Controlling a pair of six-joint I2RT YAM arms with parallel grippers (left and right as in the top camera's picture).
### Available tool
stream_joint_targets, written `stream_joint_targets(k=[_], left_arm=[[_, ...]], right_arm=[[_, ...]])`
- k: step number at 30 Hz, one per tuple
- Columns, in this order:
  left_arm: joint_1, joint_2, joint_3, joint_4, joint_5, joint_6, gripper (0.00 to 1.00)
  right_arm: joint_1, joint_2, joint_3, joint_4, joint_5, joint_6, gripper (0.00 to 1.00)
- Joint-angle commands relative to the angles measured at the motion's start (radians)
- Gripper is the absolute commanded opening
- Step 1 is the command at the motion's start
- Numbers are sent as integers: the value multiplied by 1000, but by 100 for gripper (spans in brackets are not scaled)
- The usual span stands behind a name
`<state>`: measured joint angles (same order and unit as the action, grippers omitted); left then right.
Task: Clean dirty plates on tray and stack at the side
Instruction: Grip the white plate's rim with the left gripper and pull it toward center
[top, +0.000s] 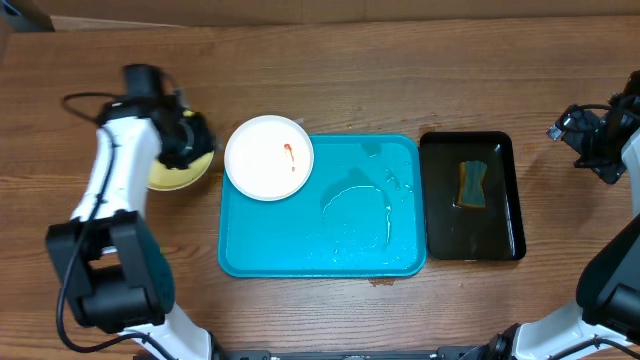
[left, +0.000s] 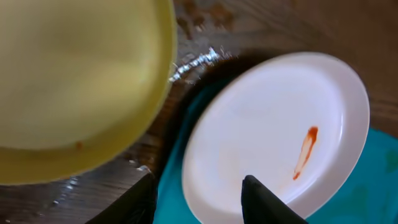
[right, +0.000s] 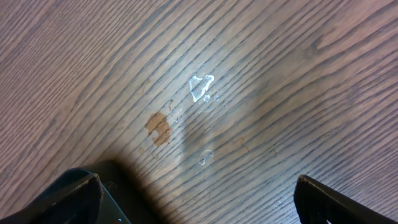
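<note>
Desk (top: 400, 80): brown wood, grain visible. A narrow black tray (top: 500, 225) is seen right of centre. A sponge (top: 472, 185), yellow with a dark top, is laid in its upper half, apart from the rim. In the right wrist view a brown stain (right: 158, 127) is noted on the desk, with water drops (right: 200, 86) near it. Wet glints (left: 199, 60) are recorded in the left wrist view.
</note>
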<state>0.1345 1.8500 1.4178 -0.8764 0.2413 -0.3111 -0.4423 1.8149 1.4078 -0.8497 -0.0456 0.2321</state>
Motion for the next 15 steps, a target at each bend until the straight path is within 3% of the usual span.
stream_joint_targets(k=[1, 7, 15], left_arm=[[-70, -6, -30, -12, -103, -6, 46], [-127, -6, -68, 18, -198, -56, 50], [-129, -6, -95, 50, -194, -60, 40]], right_arm=[[5, -18, 12, 4, -1, 5, 100], [5, -18, 12, 4, -1, 4, 100], [5, -18, 12, 4, -1, 5, 100]])
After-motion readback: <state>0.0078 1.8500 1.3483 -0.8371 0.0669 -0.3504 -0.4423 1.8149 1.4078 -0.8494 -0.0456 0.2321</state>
